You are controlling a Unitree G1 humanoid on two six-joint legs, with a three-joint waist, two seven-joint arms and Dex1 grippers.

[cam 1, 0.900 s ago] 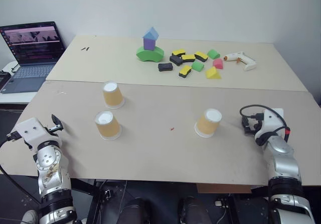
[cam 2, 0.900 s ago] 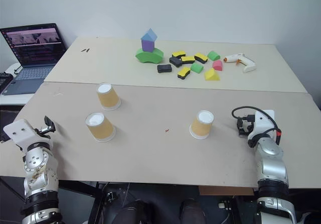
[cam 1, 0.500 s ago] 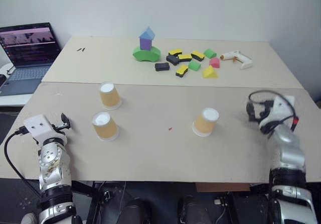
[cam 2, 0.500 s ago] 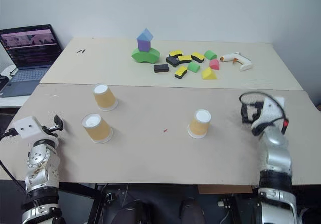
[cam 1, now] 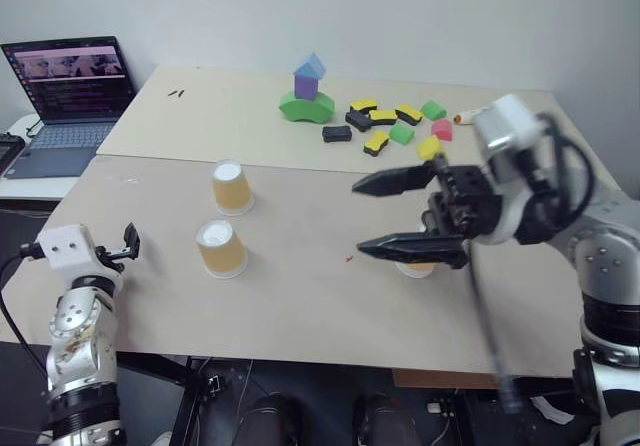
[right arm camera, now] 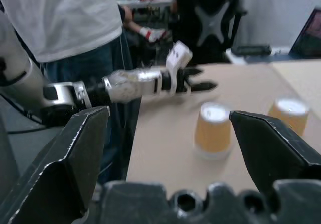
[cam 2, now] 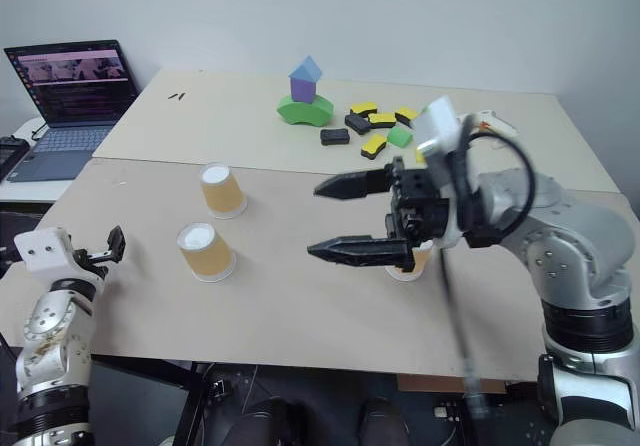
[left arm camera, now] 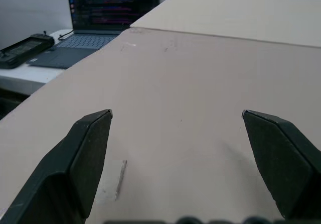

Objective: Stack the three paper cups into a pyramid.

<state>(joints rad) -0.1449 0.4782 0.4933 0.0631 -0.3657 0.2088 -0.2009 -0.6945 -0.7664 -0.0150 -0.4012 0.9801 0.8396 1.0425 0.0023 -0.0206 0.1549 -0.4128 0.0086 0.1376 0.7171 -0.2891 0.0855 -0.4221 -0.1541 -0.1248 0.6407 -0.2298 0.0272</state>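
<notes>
Blocks (cam 1: 385, 126), laptop (cam 1: 70, 91) beyond cups (cam 1: 220, 247) | right gripper (cam 1: 372, 218) (open) hides one

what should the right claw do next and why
Probably swing the open right claw back and down around the tan-orange ribbed paper cup just behind it. All three cups stand apart, upside down, on the beige table: that one, and two more nearer the open left claw. Nothing is held or stacked yet.
</notes>
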